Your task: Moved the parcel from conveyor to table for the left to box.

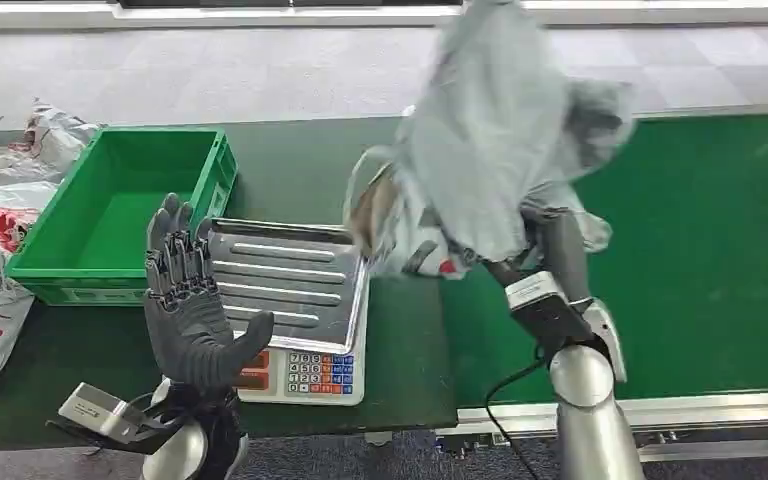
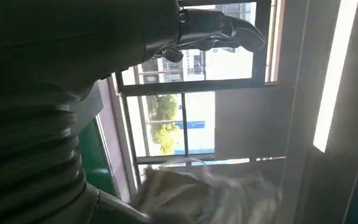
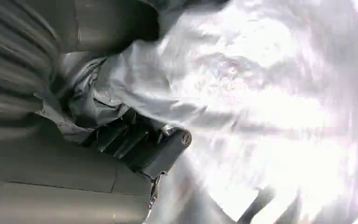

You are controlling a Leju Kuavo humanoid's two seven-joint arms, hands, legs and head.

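Parcel (image 1: 500, 130) is gripped aloft by right hand (image 1: 540, 245) over the scale's (image 1: 295, 275) edge; lower gently. Left hand (image 1: 188, 300) waits, fingers spread, holding nothing.

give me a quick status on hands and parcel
Right hand grips grey parcel, lifted. Left hand open over scale. Green crate beside it.
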